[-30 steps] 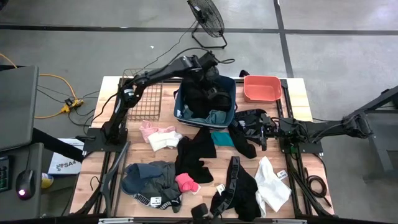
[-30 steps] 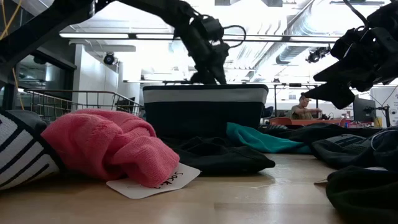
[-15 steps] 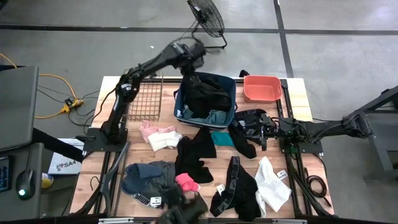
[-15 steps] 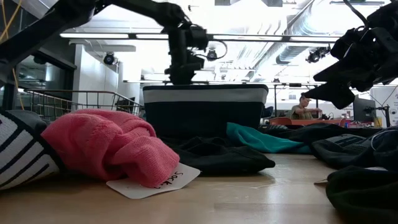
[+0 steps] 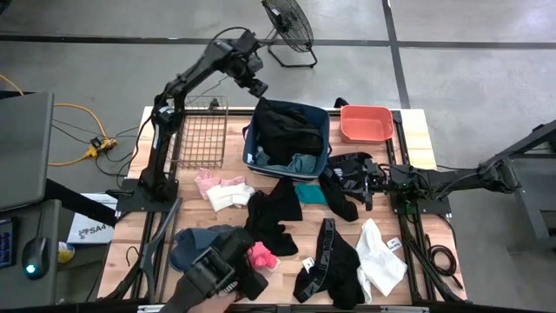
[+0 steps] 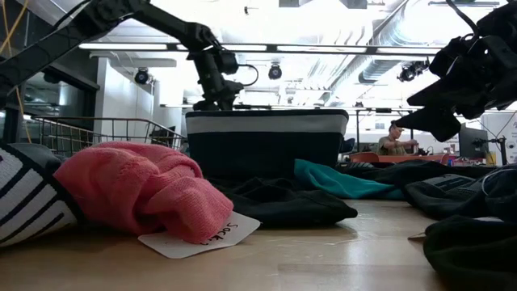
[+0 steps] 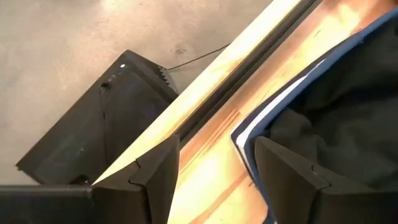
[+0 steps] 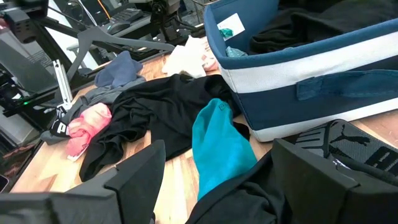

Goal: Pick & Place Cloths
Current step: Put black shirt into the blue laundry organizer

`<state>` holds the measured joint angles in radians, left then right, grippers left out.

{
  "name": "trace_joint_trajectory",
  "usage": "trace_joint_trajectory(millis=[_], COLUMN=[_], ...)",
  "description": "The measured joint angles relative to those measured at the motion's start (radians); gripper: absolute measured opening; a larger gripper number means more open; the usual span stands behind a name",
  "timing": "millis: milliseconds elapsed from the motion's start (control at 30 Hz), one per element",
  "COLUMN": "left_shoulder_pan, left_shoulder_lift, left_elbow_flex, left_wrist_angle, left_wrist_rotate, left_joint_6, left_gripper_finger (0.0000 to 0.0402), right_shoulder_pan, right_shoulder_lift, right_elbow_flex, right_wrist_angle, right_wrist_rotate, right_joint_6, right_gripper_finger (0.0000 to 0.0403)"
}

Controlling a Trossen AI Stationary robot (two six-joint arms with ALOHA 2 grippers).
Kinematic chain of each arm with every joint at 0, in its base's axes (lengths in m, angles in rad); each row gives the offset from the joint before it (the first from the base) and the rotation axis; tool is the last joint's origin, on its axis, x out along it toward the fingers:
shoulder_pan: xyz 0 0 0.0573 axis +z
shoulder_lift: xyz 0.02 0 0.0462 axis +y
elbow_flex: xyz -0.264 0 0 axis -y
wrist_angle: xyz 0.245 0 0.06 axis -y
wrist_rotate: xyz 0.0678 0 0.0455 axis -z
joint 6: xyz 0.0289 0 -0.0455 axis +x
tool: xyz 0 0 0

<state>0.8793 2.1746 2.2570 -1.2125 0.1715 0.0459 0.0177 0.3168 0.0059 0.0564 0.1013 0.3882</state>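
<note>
From above, the left tool hangs past the counter's far edge beside the bin, fingers apart and empty. The right tool, gaping and empty, shows the teal cloth against the bin; other cloths lie scattered.

Looked like an industrial lab: concrete floor, exposed ceiling ducts, a floor fan beyond the wooden surface.
</note>
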Motion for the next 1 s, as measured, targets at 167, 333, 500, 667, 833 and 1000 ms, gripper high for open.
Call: trace_joint_trajectory(millis=[167, 333, 500, 667, 833, 1000], left_shoulder_pan=[-0.002, -0.019, -0.029, -0.035, -0.035, -0.042], left_shoulder_lift=[0.002, 0.017, 0.034, 0.038, 0.038, 0.037], left_elbow_flex=[0.000, 0.000, 0.001, -0.001, -0.001, -0.033], left_wrist_angle=[0.012, 0.046, 0.050, 0.061, 0.042, 0.057], left_wrist_rotate=[0.013, 0.030, 0.040, 0.061, 0.075, 0.059], left_joint_6=[-0.008, -0.008, -0.017, -0.017, -0.014, -0.008], left_gripper_finger=[0.0205, 0.0205, 0.0205, 0.0204, 0.0175, 0.0134], right_shoulder_pan=[0.000, 0.000, 0.000, 0.000, 0.000, 0.000], right_shoulder_lift=[0.000, 0.000, 0.000, 0.000, 0.000, 0.000], right_elbow_flex=[0.000, 0.000, 0.000, 0.000, 0.000, 0.000], right_wrist_angle=[0.000, 0.000, 0.000, 0.000, 0.000, 0.000], right_wrist_rotate=[0.000, 0.000, 0.000, 0.000, 0.000, 0.000], right_joint_6=[0.000, 0.000, 0.000, 0.000, 0.000, 0.000], right_gripper_finger=[0.0287, 0.0287, 0.0287, 0.0287, 0.0287, 0.0287])
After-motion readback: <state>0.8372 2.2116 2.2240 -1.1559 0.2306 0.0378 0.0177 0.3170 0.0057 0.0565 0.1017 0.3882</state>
